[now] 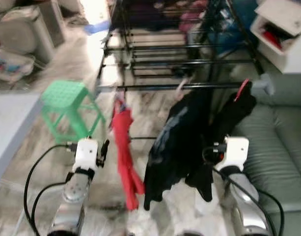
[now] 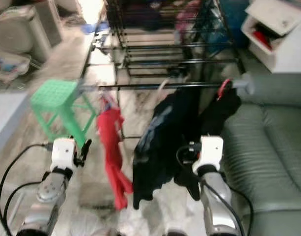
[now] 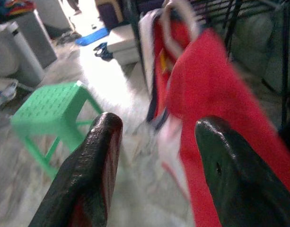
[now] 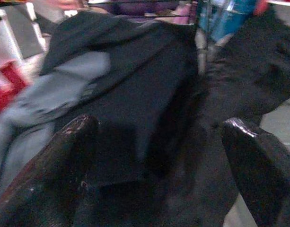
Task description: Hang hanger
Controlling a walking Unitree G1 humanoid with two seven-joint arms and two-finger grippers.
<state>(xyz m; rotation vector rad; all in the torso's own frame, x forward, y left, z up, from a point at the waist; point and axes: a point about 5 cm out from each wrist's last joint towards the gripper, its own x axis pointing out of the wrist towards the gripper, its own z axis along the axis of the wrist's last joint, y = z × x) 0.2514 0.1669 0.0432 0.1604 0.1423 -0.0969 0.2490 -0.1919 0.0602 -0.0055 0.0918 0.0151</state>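
From the head views, a black drying rack [image 1: 179, 86] carried a red garment [image 1: 124, 147] and dark clothes [image 1: 182, 137] on hangers, a green stool [image 1: 67, 105] to its left.

The left wrist view showed the left pincer [image 3: 156, 156] spread open before the red garment's pale hanger hook [image 3: 180, 21].

The right wrist view showed the right pincer [image 4: 168, 161] gaping at the dark clothes.
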